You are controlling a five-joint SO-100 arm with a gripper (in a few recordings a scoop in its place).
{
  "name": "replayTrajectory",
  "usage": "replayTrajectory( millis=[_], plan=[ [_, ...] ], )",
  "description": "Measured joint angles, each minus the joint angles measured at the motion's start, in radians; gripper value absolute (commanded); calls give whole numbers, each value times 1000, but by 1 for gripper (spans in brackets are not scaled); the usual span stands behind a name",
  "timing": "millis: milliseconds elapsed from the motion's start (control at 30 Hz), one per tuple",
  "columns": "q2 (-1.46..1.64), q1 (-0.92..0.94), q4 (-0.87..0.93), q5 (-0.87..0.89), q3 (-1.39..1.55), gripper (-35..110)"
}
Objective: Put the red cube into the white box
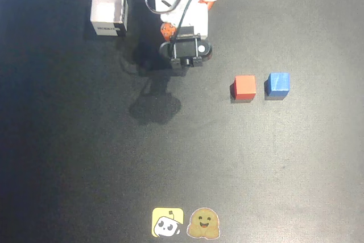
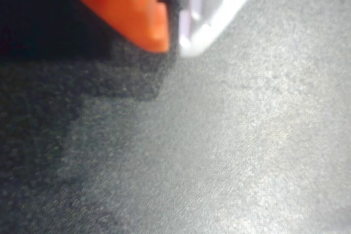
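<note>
Hovering over bare mat well left of the red cube [image 1: 245, 87], the gripper [image 2: 174, 41] holds nothing, its fingertips nearly touching.

White arm [image 1: 185, 18]; orange joints; black cable; gripper [image 2: 174, 39] orange and white.

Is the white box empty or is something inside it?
Empty. In the overhead view the white box shows only its bare white floor, and the red cube sits out on the table beside the blue cube.
</note>
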Motion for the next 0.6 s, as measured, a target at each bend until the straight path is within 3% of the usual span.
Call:
replayTrajectory(
  millis=[600],
  plan=[
    [0,-9,0,0,0,0]
  ],
)
